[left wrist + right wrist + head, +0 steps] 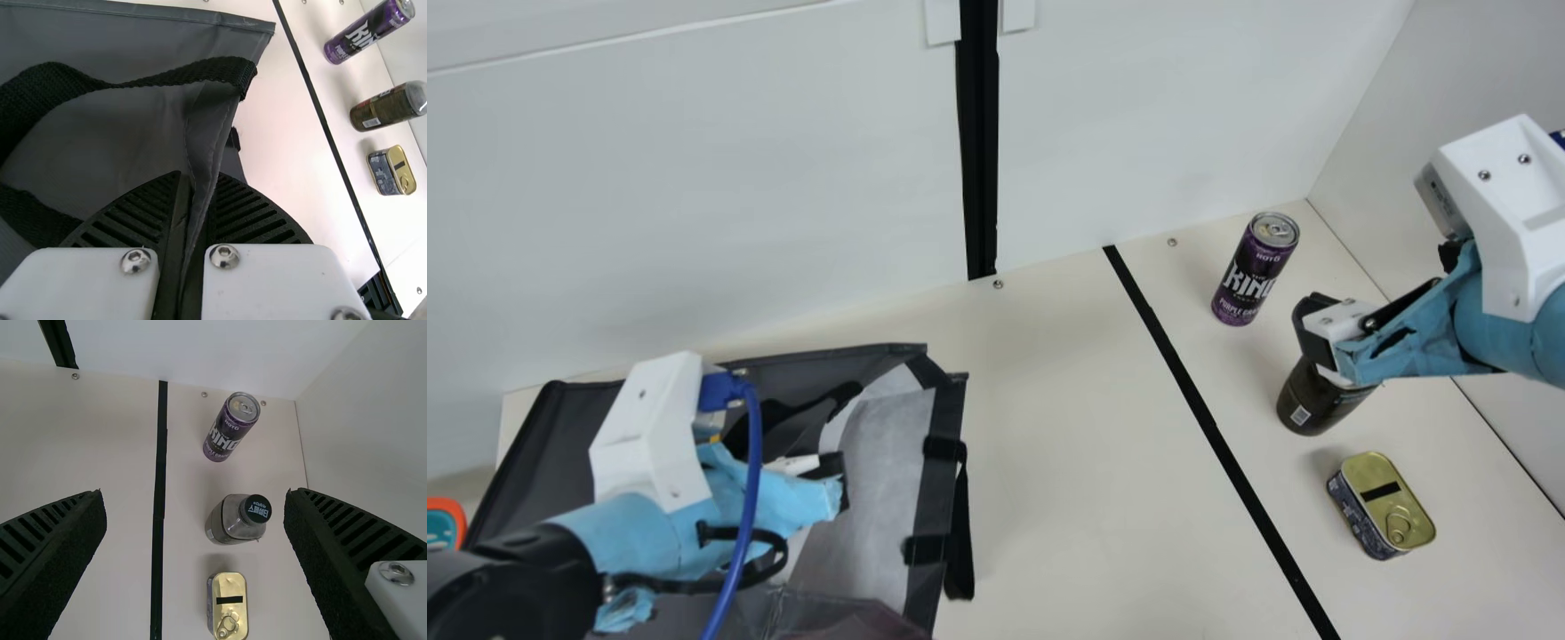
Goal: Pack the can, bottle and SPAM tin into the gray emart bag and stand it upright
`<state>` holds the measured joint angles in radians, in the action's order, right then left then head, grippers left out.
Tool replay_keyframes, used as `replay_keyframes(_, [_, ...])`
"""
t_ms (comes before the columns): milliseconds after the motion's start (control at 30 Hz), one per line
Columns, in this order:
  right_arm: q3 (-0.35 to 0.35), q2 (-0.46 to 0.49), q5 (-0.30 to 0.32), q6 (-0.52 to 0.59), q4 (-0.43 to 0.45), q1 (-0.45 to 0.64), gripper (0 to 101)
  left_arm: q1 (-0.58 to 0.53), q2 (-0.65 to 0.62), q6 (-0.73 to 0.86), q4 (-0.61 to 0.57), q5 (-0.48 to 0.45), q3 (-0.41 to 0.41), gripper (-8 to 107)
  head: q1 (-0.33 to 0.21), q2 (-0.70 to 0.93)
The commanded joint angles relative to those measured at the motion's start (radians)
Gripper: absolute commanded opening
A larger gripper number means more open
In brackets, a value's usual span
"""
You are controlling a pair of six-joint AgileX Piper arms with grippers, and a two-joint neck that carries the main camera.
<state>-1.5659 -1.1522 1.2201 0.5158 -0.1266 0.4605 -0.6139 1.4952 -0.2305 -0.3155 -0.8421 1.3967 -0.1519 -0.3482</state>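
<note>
Near the far right corner of the bench (pixel 1049 427) stands the can (pixel 1254 271), with the bottle (pixel 1319 402) upright nearer the front and the SPAM tin (pixel 1389 500) nearer still, all toward the right edge. By the far left corner sprawls the gray bag (pixel 534 444), its pale lining (pixel 880 480) showing. The left gripper (pixel 843 484) is pressed together on a fold of the bag's side; the right gripper (pixel 1313 333), near the bottle, is spread wide and grips nothing.
</note>
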Motion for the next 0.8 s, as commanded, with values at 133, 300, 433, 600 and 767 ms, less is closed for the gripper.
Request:
replay_keyframes(133, [0.0, 0.0, 0.0, 0.0, 0.0, 0.0, 95, -0.002, 0.018, -0.003, 0.005, -0.002, 0.025, -8, -0.023, -0.001])
replay_keyframes(300, [0.0, 0.0, 0.0, 0.0, 0.0, 0.0, 95, -0.002, 0.018, -0.003, 0.005, 0.0, 0.025, -8, -0.023, -0.001])
replay_keyframes(433, [0.0, 0.0, 0.0, 0.0, 0.0, 0.0, 95, -0.002, 0.018, -0.003, 0.005, 0.0, 0.025, -8, -0.023, -0.001])
replay_keyframes(600, [0.0, 0.0, 0.0, 0.0, 0.0, 0.0, 95, -0.002, 0.018, -0.003, 0.005, 0.0, 0.025, -8, -0.023, -0.001])
replay_keyframes(767, [0.0, 0.0, 0.0, 0.0, 0.0, 0.0, 95, -0.002, 0.018, -0.003, 0.005, 0.0, 0.025, -8, -0.023, -0.001])
